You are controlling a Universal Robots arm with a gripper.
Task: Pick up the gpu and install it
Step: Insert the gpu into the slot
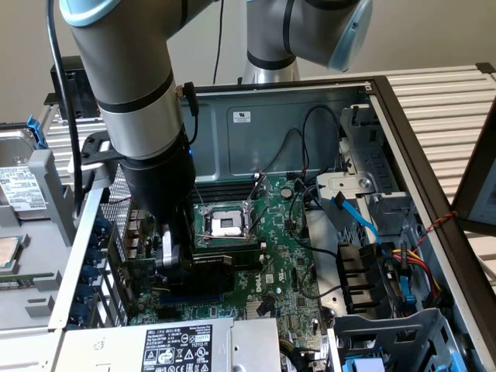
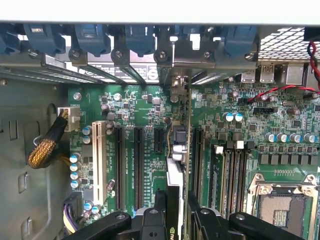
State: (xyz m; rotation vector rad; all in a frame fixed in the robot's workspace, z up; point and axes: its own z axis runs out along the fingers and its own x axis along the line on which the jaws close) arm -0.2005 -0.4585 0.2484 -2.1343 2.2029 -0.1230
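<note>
One claw (image 2: 176, 212) is clamped on the gpu (image 2: 178, 150), which stands on edge between its fingers (image 2: 159, 210), low over the green motherboard (image 2: 145, 100) inside the open computer case (image 1: 310, 124). In the wrist view the card's metal bracket (image 2: 176, 82) reaches ahead of the claw to the case's rear slot openings, under the blue slot clips (image 2: 140, 37). Black expansion slots (image 2: 139, 160) run alongside the card on one side of the claw; the empty CPU socket (image 1: 226, 225) lies just beyond on the other side.
</note>
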